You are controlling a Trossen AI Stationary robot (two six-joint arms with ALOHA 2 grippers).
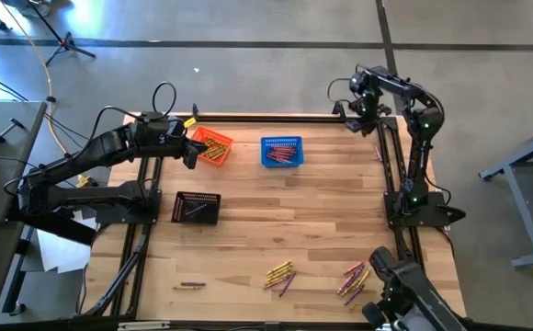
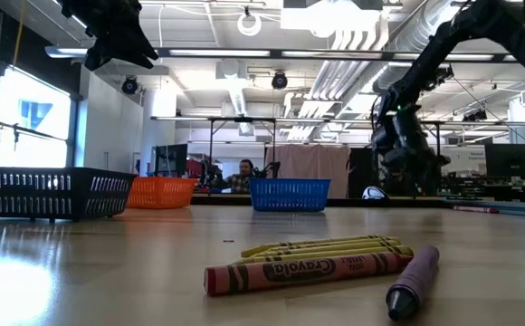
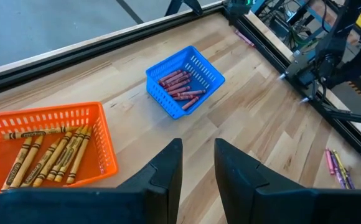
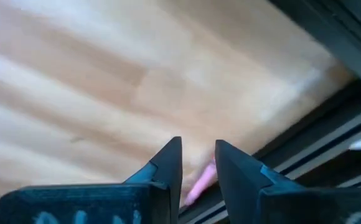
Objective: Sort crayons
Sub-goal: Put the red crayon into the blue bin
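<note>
The wooden table (image 1: 285, 221) carried a black basket (image 1: 197, 208) at nine o'clock, an orange basket (image 1: 210, 145) at eleven and a blue basket (image 1: 281, 152) at twelve. Loose crayons (image 1: 279, 274) lay at six and five o'clock. The left gripper (image 3: 197, 163) hung beside the orange basket, fingers slightly parted, empty. The right gripper (image 4: 198, 163) sat at one o'clock, narrow gap, a pink crayon (image 4: 196, 183) below it.

Looking down on the wooden counter (image 1: 276, 221), an orange basket (image 1: 210, 145) holds yellow crayons and a blue basket (image 1: 282, 152) holds red ones. A black basket (image 1: 197, 208) sits nearer the front. Loose crayons (image 1: 279, 275) lie along the front edge. The left end effector (image 1: 189, 152) hovers just beside the orange basket.
</note>
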